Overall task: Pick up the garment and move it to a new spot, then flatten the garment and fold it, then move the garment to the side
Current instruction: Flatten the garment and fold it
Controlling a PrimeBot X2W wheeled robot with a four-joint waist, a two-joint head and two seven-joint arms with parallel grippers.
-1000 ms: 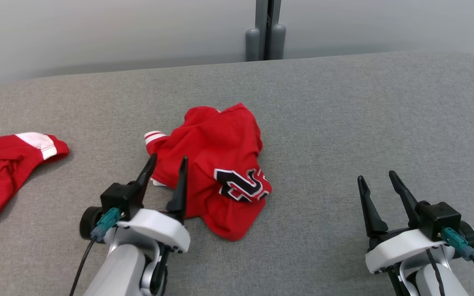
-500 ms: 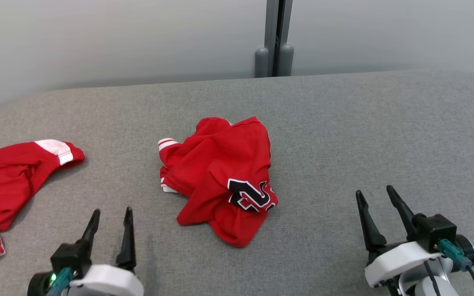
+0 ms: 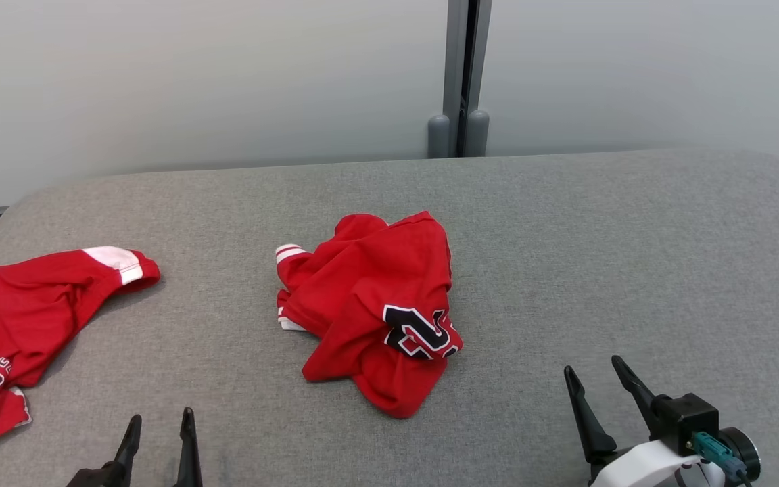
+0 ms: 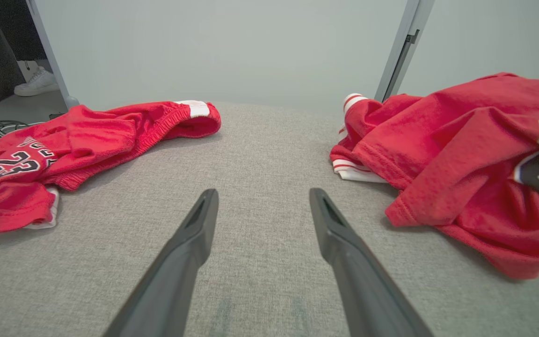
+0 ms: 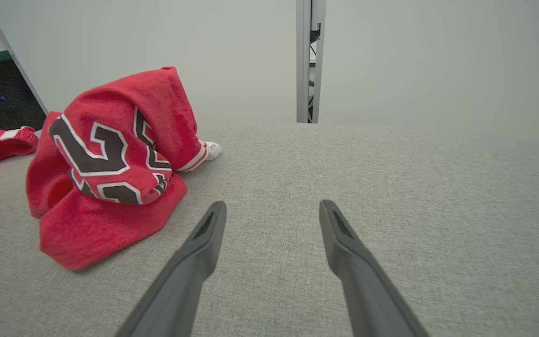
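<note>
A grey fabric surface (image 3: 599, 237) with rounded far corners. A crumpled red jersey (image 3: 369, 297) lies near its middle. A second red garment (image 3: 31, 311), possibly shorts, numbered 23, lies well apart at its left edge.

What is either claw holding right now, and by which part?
Nothing. The left claw and the right claw are both open and empty. The crumpled red jersey lies on the grey cushion, apart from both.

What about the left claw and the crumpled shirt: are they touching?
Apart. The left wrist view shows bare grey surface between the left claw and the shirt.
</note>
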